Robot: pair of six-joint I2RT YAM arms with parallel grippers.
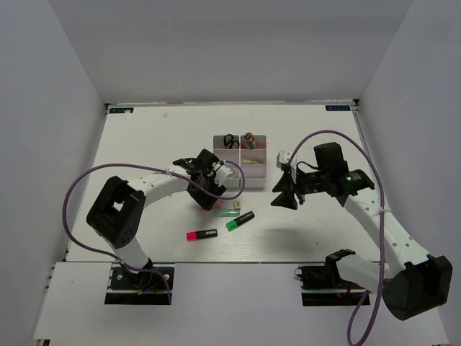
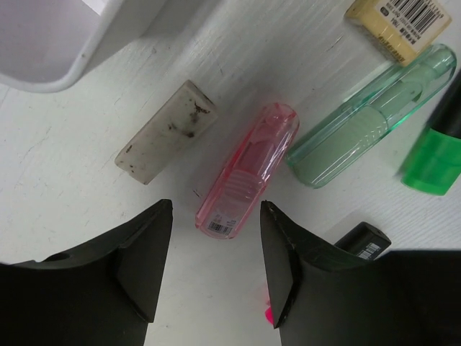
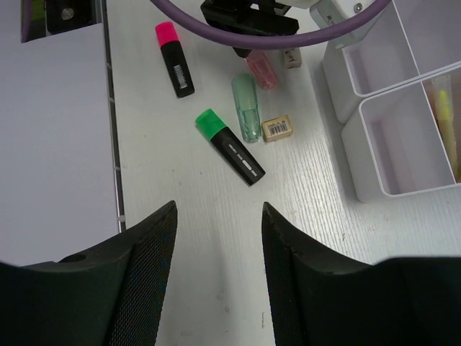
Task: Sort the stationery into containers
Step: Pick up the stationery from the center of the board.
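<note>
Left gripper point(image 2: 215, 252) hangs low over the table point(image 1: 144, 144), just near of the block of white bins point(image 1: 240, 153). Its jaws stand apart and grasp nothing. In the left wrist view, the near end of a pink translucent case point(image 2: 248, 169) lies on the table in the gap between the fingers, and no contact with either pad is visible. To the left of that case lies a dirty white eraser point(image 2: 166, 132). To its right lies a green translucent case point(image 2: 371, 119), with a barcoded eraser point(image 2: 400, 25) just beyond. A pink highlighter point(image 1: 202, 234) lies loose on the table, near and slightly left of this cluster. A green highlighter point(image 1: 240, 220) lies to the right of it, just beside the green case. None of these six items is in a bin. In the block, black-handled scissors point(image 1: 230, 140) stand in the far left compartment and yellow sticks point(image 3: 446, 122) lie in the middle right compartment. Right gripper point(image 3: 216, 267) hovers to the right of the bins, well above the table, with its jaws parted and empty.
</note>
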